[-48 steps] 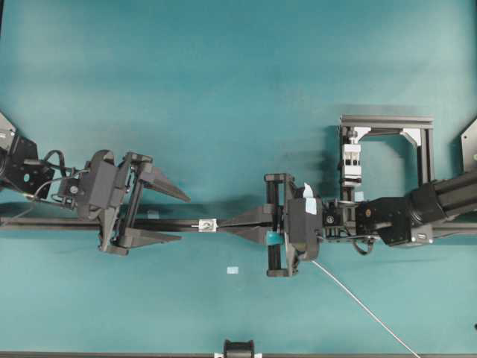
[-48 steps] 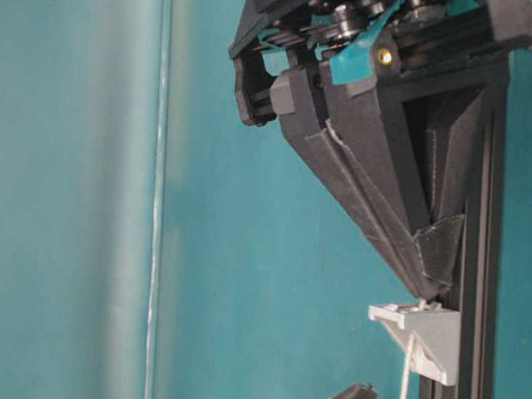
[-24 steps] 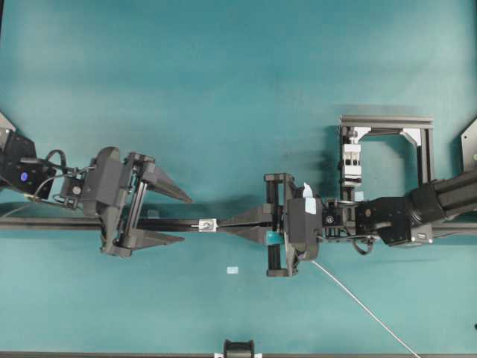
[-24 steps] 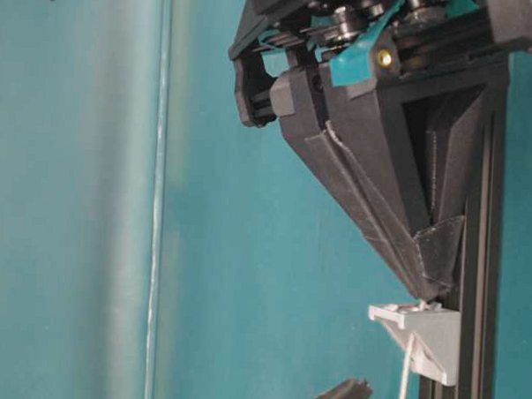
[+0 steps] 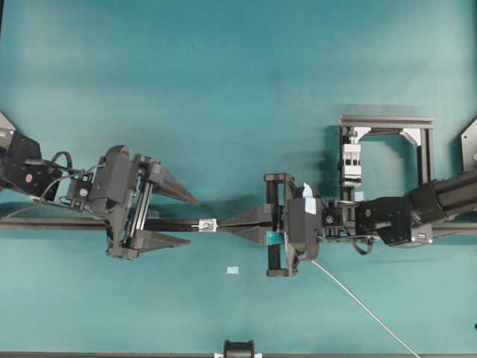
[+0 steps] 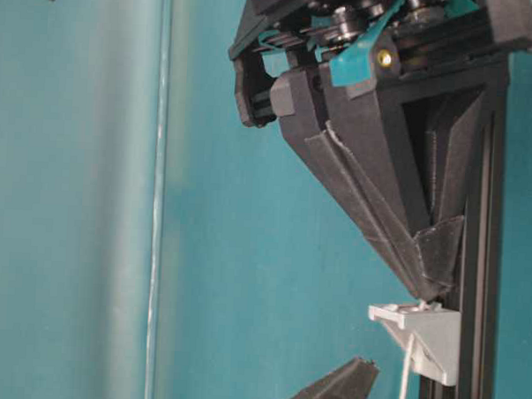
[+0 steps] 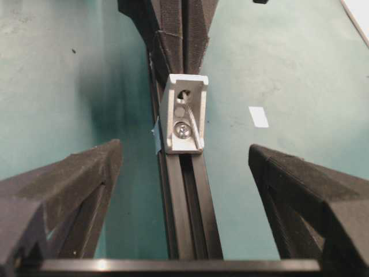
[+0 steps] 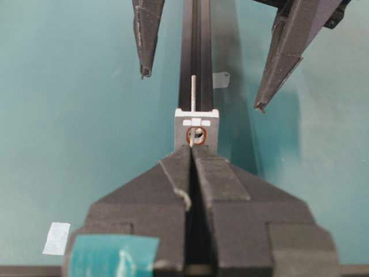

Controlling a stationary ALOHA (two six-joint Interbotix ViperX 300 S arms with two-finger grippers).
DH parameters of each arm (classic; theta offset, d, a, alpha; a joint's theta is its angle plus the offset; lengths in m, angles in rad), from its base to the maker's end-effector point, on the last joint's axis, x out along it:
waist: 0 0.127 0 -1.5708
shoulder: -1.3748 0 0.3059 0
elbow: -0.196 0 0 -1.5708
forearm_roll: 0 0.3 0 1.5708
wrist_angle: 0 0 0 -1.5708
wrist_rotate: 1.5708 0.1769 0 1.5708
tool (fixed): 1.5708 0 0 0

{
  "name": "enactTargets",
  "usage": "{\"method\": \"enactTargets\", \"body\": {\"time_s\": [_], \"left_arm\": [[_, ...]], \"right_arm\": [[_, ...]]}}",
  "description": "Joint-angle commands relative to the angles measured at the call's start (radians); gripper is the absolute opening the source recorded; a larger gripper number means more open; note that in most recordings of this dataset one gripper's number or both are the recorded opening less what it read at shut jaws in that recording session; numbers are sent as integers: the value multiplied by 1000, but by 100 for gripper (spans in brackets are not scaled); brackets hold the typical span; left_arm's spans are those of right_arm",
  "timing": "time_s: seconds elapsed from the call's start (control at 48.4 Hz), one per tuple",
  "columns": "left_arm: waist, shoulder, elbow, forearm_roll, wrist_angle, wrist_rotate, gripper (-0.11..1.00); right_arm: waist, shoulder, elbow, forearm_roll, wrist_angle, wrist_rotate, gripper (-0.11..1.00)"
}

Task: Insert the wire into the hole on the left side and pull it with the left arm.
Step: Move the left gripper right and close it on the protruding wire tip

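Overhead view: right gripper (image 5: 250,221) clamped on the wire (image 5: 363,306), fingertips pressed up to the small bracket (image 5: 206,224) on the black rail (image 5: 45,222). Slack of the wire trailing off toward 4 o'clock from the right wrist, down to the table's lower edge.

Right wrist view: wire tip (image 8: 193,92) already through the hole (image 8: 196,135), poking out past the bracket toward 12 o'clock, along the top of the rail. Insertion judged done; pulling step now in hand.

Left gripper (image 5: 187,220) parted, jaws straddling the rail at 9 o'clock of the bracket, holding nothing. Fingertips (image 8: 144,70) seen from the right wrist at 9 and 4 o'clock of the protruding tip, one level with it, the other a little nearer the bracket, apart from it on both sides.

Left wrist view: bracket (image 7: 183,113) dead centre between the two dark fingers (image 7: 63,190), rail running straight down the middle toward 6 o'clock. Left arm low, gripper aimed along the rail at the bracket; right arm likewise from the opposite end.

Next move, as a judgement: close squarely on the short free end, then draw away toward 9 o'clock in the overhead view. Thin wire, little length exposed; misaligned pinch likely to miss or bend it. Right jaws probably needing to loosen for the wire to slide.
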Motion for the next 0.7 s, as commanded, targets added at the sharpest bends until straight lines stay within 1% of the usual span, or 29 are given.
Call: {"method": "enactTargets", "body": {"time_s": [0.0,0.103,0.186,0.392,0.434,0.537,0.681], "left_arm": [[0,-25,-12,3,-5,0,46],[0,-25,-12,2,-5,-2,41],[2,-25,-14,2,-5,-3,35],[2,-25,-21,2,20,-5,-1],[0,-25,-23,2,25,-5,-5],[-2,-26,-28,2,29,-5,-10],[-3,-25,-28,3,34,-3,-10]], "right_arm": [[-2,-11,-9,-3,3,-2,4],[-2,-11,-11,-3,3,-2,4],[-2,-11,-9,-2,3,-2,4],[-2,-11,-9,-2,6,2,4],[-2,-11,-9,-2,11,3,4],[-2,-11,-11,-3,14,3,4],[-2,-11,-11,-2,14,8,4]]}}
